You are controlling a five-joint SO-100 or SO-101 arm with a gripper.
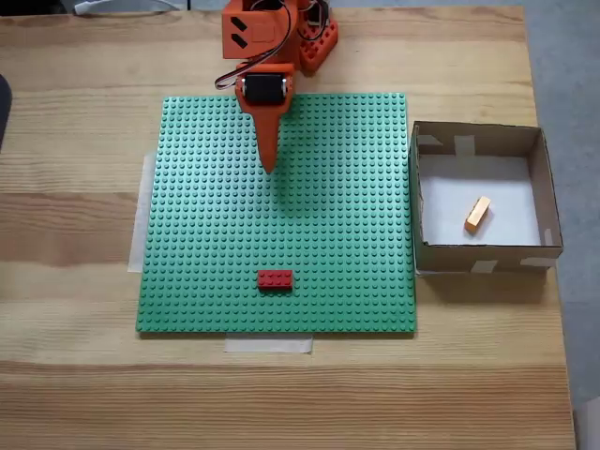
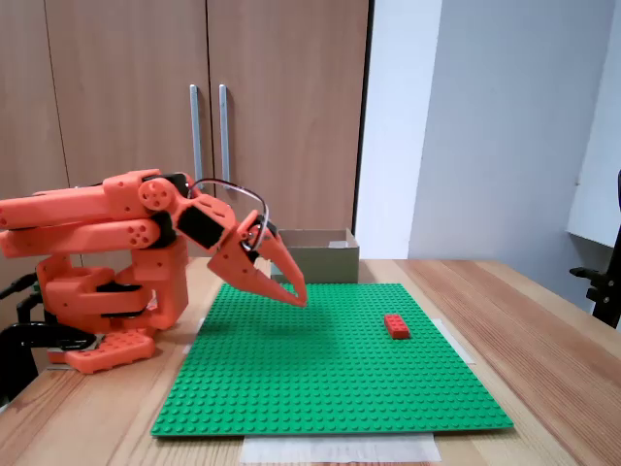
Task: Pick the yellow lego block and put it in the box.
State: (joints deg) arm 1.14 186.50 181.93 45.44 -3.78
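Both fixed views show the orange arm folded low over the far part of the green studded baseplate, its hand pointing down toward the plate with nothing in it. From the side, in a fixed view, the hand hangs just above the studs with its two fingers drawn together to a point, at most a sliver of gap between them. In a fixed view from above, the yellow lego block lies tilted on the white bottom of the box, near the middle and apart from the walls. That box stands on the wooden tabletop, just beside the baseplate's right edge. A red brick sits on the baseplate near its front edge, well apart from the hand.
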